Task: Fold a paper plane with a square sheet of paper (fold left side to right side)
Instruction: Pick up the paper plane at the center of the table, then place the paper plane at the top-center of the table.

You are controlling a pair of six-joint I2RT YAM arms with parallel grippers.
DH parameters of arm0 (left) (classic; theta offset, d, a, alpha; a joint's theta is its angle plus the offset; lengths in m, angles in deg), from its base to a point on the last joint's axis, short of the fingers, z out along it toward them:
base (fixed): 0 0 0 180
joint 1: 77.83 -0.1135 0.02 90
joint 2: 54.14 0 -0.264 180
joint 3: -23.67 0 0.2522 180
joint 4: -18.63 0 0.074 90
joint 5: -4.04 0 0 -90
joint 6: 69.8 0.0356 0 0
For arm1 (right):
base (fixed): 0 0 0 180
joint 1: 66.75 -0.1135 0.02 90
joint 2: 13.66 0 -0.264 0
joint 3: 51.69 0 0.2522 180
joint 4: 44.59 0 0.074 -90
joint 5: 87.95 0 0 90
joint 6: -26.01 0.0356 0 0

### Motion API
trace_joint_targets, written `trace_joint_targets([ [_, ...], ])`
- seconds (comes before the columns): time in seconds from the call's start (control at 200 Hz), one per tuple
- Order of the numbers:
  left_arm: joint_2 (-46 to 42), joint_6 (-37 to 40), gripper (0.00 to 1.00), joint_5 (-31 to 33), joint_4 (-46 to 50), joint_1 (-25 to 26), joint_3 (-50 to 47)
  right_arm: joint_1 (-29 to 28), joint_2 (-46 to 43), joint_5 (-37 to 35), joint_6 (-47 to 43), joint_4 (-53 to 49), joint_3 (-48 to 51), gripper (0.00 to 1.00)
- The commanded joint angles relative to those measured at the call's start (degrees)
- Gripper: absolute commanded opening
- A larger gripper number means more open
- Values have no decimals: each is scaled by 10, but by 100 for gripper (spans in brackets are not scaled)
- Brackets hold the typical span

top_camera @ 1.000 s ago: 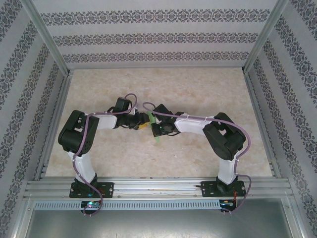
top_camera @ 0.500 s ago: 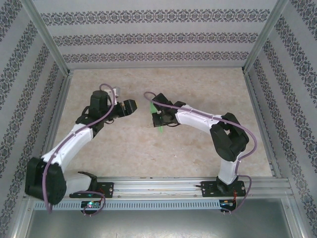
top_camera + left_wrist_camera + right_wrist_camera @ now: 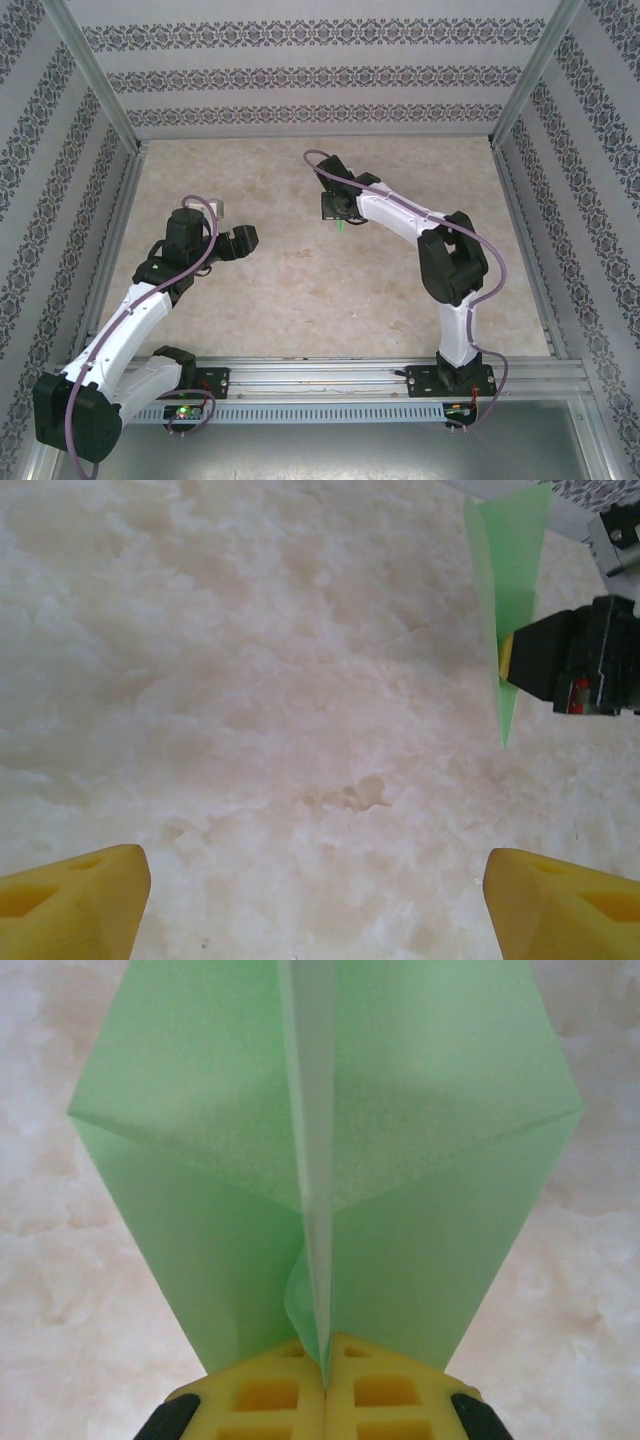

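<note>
Beige marbled table (image 3: 300, 300) is lying inside an enclosure whose walls (image 3: 300, 75) are carrying bands of dark ornamental pattern. Metal rails (image 3: 320, 375) are running along the near edge, where both arm bases are sitting.

Finding one: the right gripper (image 3: 338, 213) is reaching over the far centre of the table. Its yellow fingers (image 3: 380, 1390) are pressing together on the paper plane (image 3: 330, 1160), clamping the central fold between the pads. Seen from the right wrist, the light green wings are spreading to either side of the crease, and the paper is extending straight away from the fingers. Seen from the left wrist, the plane (image 3: 508, 590) is standing roughly upright in that grip, wide end up and narrow tip pointing down toward the table. Whether the tip is touching the surface cannot be told. From above, only a small green sliver (image 3: 342, 227) is showing just beside the gripper.

Finding two: the left gripper (image 3: 243, 240) is hovering over the left-centre of the table, well apart from the right gripper and the plane. Its fingers (image 3: 70, 905) are standing wide apart, with bare marbled surface showing between them.
</note>
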Motion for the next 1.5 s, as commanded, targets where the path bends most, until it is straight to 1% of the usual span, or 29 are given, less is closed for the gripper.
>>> trace_joint_targets([
  [0.0,-10,15,87,8,22,-8,-4,10,33,4,19,-20,-35,0],
  [0.11,-14,17,89,12,24,-7,-3,12,73,27,12,-40,-76,0],
  [0.305,-19,17,93,15,28,-9,-2,12,121,33,5,-61,-118,0],
  [0.485,-26,21,97,19,32,-9,-3,10,140,32,-3,-62,-124,0],
  [0.779,-27,21,100,22,30,-9,-8,9,146,37,-8,-53,-116,0],
  [0.919,-26,20,100,19,29,-8,-9,8,147,39,-4,-46,-107,5],
  [1.494,-23,17,100,15,25,-9,-7,9,160,51,-2,-40,-96,16],
])
